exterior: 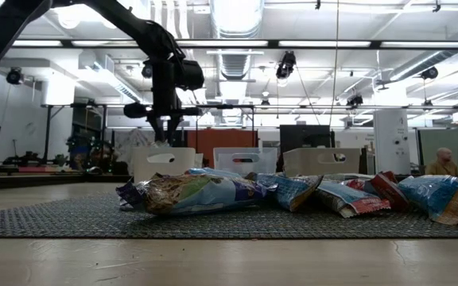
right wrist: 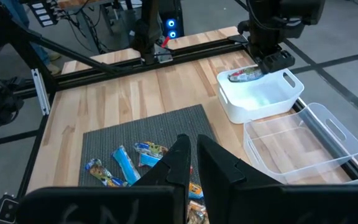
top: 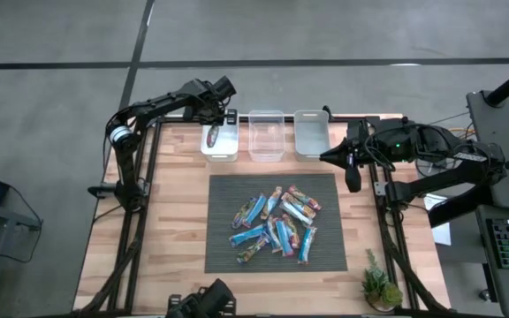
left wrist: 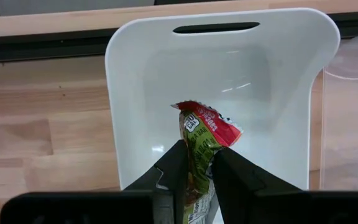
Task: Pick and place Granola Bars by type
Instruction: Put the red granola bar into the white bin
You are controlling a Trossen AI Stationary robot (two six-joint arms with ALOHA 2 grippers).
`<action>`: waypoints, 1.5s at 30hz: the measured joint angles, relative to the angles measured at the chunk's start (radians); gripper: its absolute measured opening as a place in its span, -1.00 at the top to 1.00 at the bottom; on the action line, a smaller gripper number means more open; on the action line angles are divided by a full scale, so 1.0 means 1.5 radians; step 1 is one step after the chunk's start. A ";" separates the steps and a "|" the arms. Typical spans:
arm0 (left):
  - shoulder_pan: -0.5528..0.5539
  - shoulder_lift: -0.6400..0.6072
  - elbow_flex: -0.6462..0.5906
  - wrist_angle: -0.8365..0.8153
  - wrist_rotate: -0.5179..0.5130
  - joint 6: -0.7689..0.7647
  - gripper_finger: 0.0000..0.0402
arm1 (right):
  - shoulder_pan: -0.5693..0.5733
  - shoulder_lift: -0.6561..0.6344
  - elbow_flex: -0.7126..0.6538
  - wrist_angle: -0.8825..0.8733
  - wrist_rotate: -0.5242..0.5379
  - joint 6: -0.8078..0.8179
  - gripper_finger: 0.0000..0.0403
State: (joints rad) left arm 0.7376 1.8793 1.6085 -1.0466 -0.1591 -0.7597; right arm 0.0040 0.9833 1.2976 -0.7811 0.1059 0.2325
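My left gripper [left wrist: 197, 152] is over the white bin [left wrist: 135, 62] at the table's far left and is shut on a green-and-red granola bar [left wrist: 207, 127]. The high view shows this gripper [top: 212, 132] above that bin [top: 224, 150]. In the low view it [exterior: 168, 127] hangs over the bin row. The other granola bars [top: 277, 221] lie in a loose heap on the dark mat [top: 224, 190]. My right gripper [top: 330, 157], shut and empty [right wrist: 193, 146], hovers off the mat's far right corner, near the right-hand bin [top: 312, 132]. My left gripper pinches the bar between its two fingers [left wrist: 176, 168] on the green part of the wrapper [left wrist: 199, 149]. The fingers come from above, pointing down into the bin. The bar's red crimped end [left wrist: 213, 121] sticks out past the fingertips, inside the bin's walls. Whether it touches the bin floor, I cannot tell.
Three bins stand in a row along the far edge: the white one, a clear one [top: 267, 134] in the middle, and a pale one on the right. A small potted plant [top: 380, 287] sits at the near right corner. Bare wood surrounds the mat.
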 joint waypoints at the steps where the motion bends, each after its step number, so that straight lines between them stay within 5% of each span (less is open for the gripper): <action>1: 0.000 0.000 0.000 0.000 0.001 0.000 0.74 | 0.000 0.000 0.000 0.000 0.000 0.000 0.89; 39: 0.005 0.000 0.000 0.000 0.016 0.051 0.73 | 0.000 0.000 0.000 0.000 0.000 0.001 0.89; 45: 0.005 0.000 0.000 0.000 0.016 0.071 0.55 | 0.000 0.000 0.000 0.001 0.000 0.002 0.89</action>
State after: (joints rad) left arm 0.7447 1.8793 1.6085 -1.0462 -0.1349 -0.6529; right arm 0.0039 0.9833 1.2976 -0.7803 0.1059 0.2357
